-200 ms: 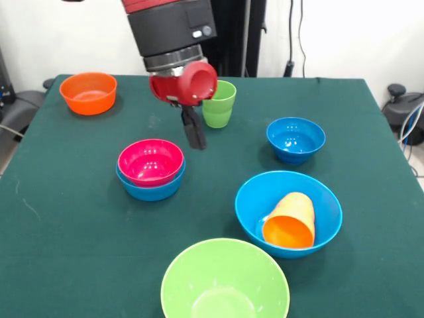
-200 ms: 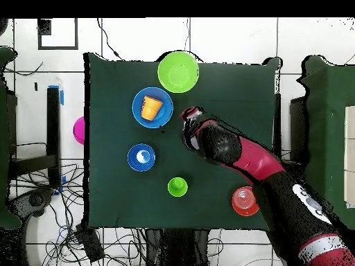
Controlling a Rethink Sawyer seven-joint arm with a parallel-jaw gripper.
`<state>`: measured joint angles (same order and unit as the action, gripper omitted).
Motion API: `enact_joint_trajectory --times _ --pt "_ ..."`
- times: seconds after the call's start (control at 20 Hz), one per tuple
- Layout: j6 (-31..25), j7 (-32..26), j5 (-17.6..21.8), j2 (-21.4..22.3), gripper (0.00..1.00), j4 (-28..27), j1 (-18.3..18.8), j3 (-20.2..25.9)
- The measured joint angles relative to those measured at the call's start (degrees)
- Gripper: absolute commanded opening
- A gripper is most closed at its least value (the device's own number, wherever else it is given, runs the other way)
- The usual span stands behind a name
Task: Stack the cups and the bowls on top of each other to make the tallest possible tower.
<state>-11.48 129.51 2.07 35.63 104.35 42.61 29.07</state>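
Observation:
My gripper hangs above the cloth between a pink-red bowl and an upright light green cup, and holds nothing. The pink-red bowl sits nested in a small blue bowl, a low tower of two. An orange cup lies on its side inside the large blue bowl. A lime green bowl stands at the near edge. Another small blue bowl is at the right and a small orange bowl at the far left. In the overhead view the arm covers the nested pair, with the gripper beside the large blue bowl.
The dark green cloth covers the whole table. A magenta round thing shows just outside the table's left edge in the overhead view. Cables and chairs surround the table.

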Motion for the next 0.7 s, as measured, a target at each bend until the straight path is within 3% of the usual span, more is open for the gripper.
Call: enact_joint_trajectory --times 0.7 --pt "0.0 0.0 0.0 -0.6 1.0 -5.5 -0.7 -0.3"
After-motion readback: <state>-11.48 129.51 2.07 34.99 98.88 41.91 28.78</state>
